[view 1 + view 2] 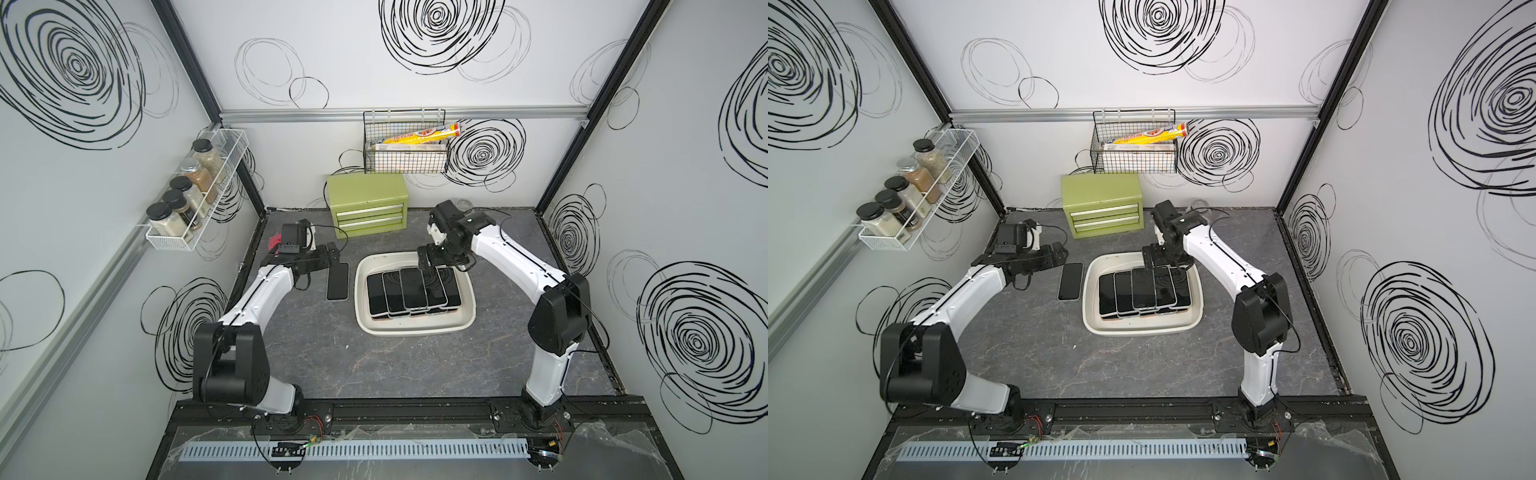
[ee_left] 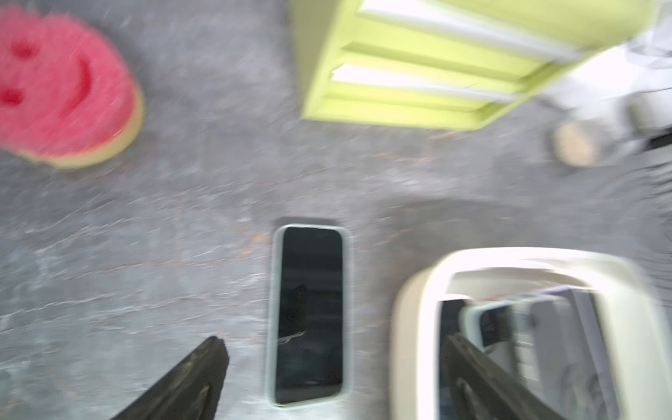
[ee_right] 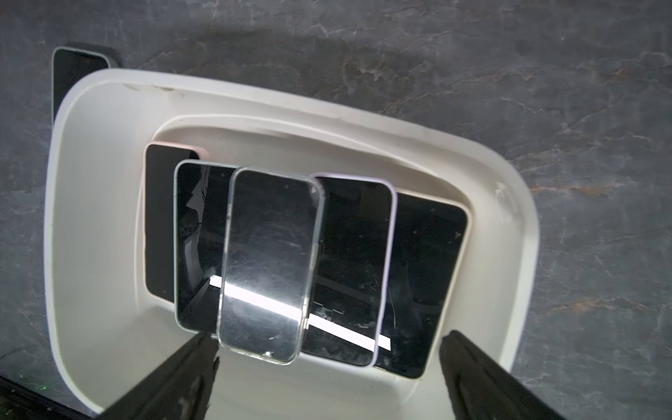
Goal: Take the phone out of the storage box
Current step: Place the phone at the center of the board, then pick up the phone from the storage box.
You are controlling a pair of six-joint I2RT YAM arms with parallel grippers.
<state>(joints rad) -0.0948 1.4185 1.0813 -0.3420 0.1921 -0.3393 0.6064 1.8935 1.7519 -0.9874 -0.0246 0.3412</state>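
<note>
The storage box [image 1: 415, 329] [image 1: 1142, 329] is a shallow white tub in the middle of the table, seen in both top views. Several dark phones [image 1: 413, 289] [image 3: 269, 262] lie overlapping inside it, screens up. One more phone [image 1: 337, 281] [image 1: 1070, 281] [image 2: 309, 312] lies flat on the table just left of the box. My left gripper [image 1: 332, 252] [image 2: 334, 340] hangs open above that phone's far end, holding nothing; its wrist view is blurred. My right gripper [image 1: 428, 266] [image 3: 329, 336] is open over the far end of the box, above the phones, and holds nothing.
A green two-drawer chest [image 1: 365, 201] stands at the back, with a black wire basket [image 1: 405, 153] on the wall above it. A pink smiley sponge [image 2: 62, 87] lies at the back left by my left wrist. A spice rack [image 1: 195, 195] hangs on the left wall.
</note>
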